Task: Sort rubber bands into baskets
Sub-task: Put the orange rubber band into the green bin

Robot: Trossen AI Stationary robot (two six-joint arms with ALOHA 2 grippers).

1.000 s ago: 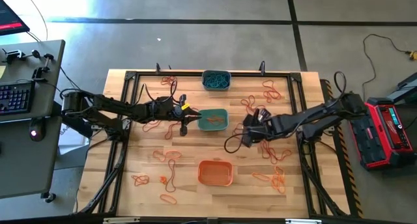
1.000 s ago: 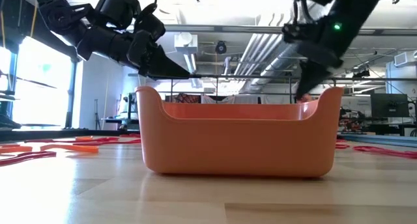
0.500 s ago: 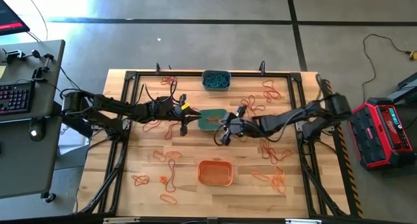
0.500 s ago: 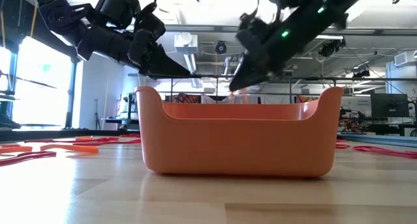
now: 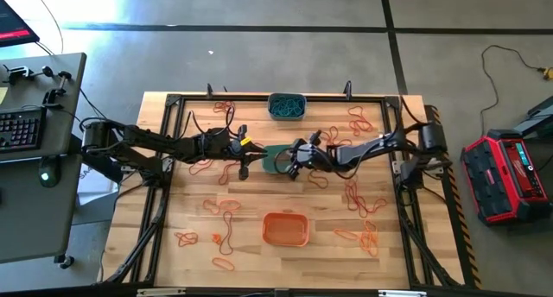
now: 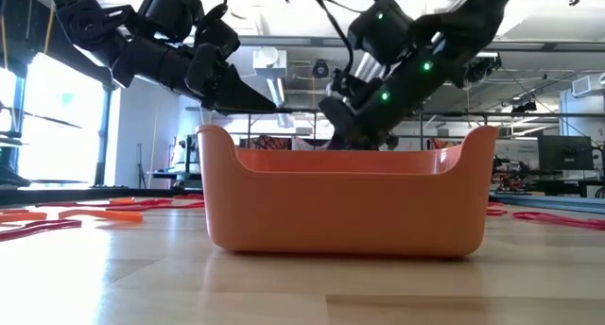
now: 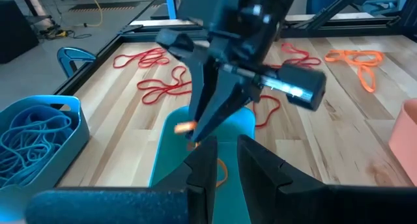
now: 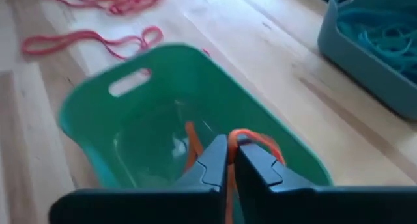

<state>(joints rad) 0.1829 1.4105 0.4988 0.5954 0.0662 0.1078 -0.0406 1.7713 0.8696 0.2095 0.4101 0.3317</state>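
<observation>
The right gripper [image 8: 229, 160] hangs over the teal-green basket [image 8: 124, 113] at mid-counter, its fingers grasping an orange rubber band [image 8: 251, 138]. The left gripper [image 5: 252, 153] waits just left of that basket; its fingers are slightly open and empty.

There are three baskets on the tabletop: one grey-blue basket [image 5: 286, 106] at the far edge, one teal-green basket [image 5: 275, 155] near the middle, and one orange basket [image 5: 286, 229] toward the near edge. There are two arms, so two grippers: the left gripper [image 5: 256, 155] and the right gripper [image 5: 289, 165].

The loose rubber bands [image 5: 226, 207] are many, red and orange. They overlap in small heaps, so I cannot count them exactly. The blue-teal bands [image 7: 29, 134] in the grey-blue basket make one tangled pile, also not countable. One orange band [image 8: 251, 142] is between the right gripper's fingers.
</observation>
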